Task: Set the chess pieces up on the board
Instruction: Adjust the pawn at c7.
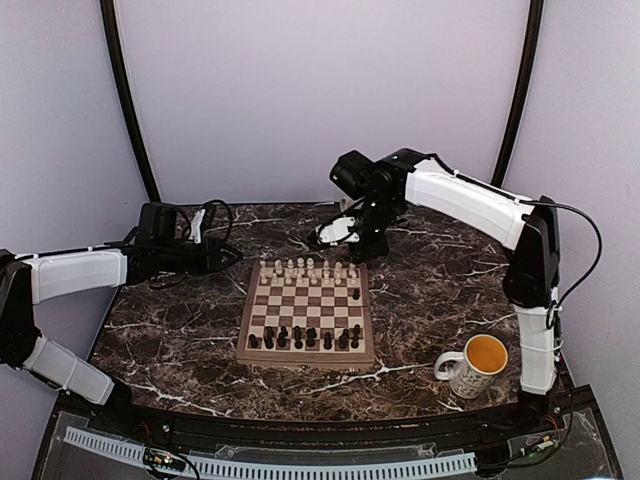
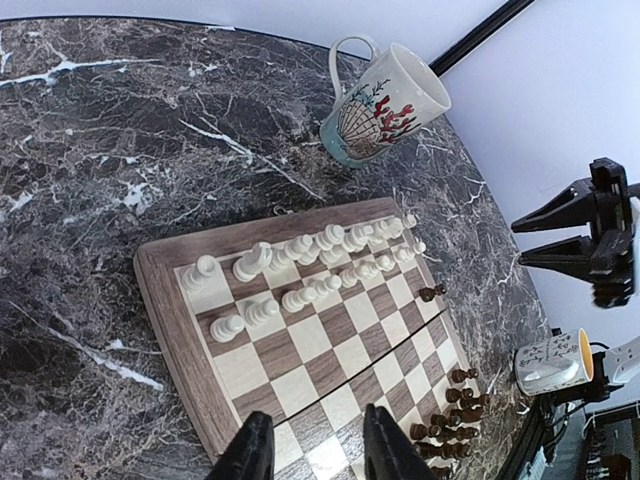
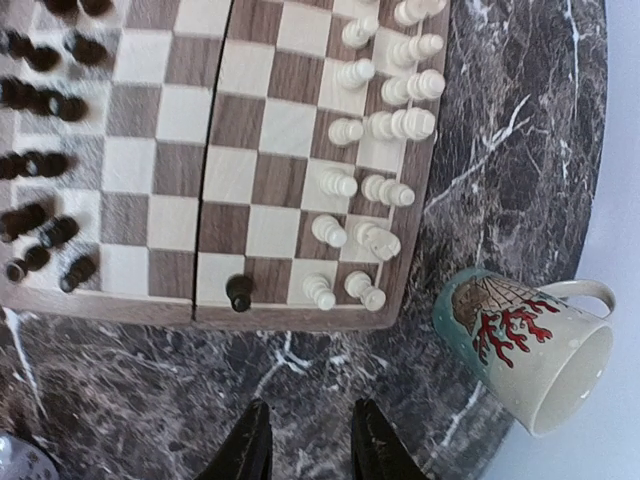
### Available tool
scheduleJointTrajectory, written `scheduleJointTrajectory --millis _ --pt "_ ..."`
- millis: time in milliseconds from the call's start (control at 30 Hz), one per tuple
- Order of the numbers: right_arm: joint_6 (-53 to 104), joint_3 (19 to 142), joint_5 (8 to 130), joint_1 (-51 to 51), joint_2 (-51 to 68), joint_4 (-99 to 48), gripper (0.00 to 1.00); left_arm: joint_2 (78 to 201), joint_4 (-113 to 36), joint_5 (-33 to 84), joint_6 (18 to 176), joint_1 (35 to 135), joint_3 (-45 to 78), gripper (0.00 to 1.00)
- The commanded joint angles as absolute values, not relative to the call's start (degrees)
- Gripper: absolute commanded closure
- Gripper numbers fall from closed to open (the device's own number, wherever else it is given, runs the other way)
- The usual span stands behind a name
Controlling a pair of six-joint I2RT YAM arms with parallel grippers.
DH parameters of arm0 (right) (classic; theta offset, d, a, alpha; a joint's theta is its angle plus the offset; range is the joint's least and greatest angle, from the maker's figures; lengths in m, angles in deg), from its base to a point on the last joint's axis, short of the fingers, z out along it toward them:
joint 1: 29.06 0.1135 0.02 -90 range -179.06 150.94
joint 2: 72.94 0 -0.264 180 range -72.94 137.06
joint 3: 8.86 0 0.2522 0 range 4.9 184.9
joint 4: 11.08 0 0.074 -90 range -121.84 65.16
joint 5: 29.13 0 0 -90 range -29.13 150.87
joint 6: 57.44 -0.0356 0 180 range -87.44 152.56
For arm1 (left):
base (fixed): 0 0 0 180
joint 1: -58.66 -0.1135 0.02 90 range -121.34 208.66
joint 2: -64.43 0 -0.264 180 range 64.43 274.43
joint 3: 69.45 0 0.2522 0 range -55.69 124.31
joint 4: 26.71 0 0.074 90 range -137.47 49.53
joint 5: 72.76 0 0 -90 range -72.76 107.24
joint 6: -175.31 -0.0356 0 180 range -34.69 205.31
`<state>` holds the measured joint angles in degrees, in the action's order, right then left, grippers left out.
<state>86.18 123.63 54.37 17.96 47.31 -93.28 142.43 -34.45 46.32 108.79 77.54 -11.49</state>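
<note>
Jaws of the left gripper (image 2: 315,412) stand parted and empty, off the board's (image 1: 305,362) far-left corner. Chess pieces (image 1: 305,268) line its far and near edges; middle squares bare. Beyond its far-right corner, near a mug (image 3: 520,345), the right gripper (image 3: 310,405) hangs parted and empty.

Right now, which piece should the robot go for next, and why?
Probably the right gripper should reach down to the lone dark piece. It stands at the edge of the board, right beside the white pieces and far from the other dark pieces. That gripper's jaws are open and empty, and it hangs nearby.
</note>
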Motion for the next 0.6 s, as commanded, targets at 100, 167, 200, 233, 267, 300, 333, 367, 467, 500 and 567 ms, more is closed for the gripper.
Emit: scheduleJointTrajectory --millis 100,167,200,233,267,300,333,367,467,500,567 --pt "75.71 115.32 89.08 16.02 42.64 -85.62 0.73 142.90 -38.97 45.24 106.84 77.60 -7.88 0.68" --pt "72.72 114.44 92.64 16.20 43.40 -84.02 0.72 142.77 -39.46 45.15 107.11 77.59 -7.48 0.68" --pt "71.59 114.49 93.88 16.40 44.18 -83.98 0.72 142.70 -39.79 45.02 107.15 77.60 -7.28 0.68" --pt "70.71 114.39 94.76 16.64 44.90 -84.18 0.73 142.62 -40.13 44.79 107.13 77.57 -7.08 0.68" --pt "69.95 114.05 95.29 16.93 45.47 -84.20 0.73 142.51 -40.42 44.51 107.15 77.58 -6.94 0.68" --pt "69.23 113.42 95.70 17.25 45.83 -83.94 0.73 142.42 -40.65 44.23 107.11 77.57 -6.79 0.68" --pt "68.65 112.40 96.17 17.74 45.97 -83.32 0.73 142.32 -40.86 43.96 107.15 77.62 -6.68 0.68" --pt "68.10 111.29 96.46 18.22 45.98 -82.73 0.72 142.31 -41.03 43.74 107.19 77.65 -6.59 0.68" --pt "66.84 108.06 94.67 20.07 45.58 -80.42 0.73 142.45 -41.24 43.37 107.57 77.63 -6.26 0.68" --pt "66.52 107.54 93.44 20.64 45.64 -80.05 0.73 142.59 -41.35 43.28 107.70 77.60 -6.10 0.68" --pt "65.83 106.72 90.96 21.53 45.99 -79.49 0.73 142.80 -41.50 43.24 107.88 77.64 -5.83 0.68"
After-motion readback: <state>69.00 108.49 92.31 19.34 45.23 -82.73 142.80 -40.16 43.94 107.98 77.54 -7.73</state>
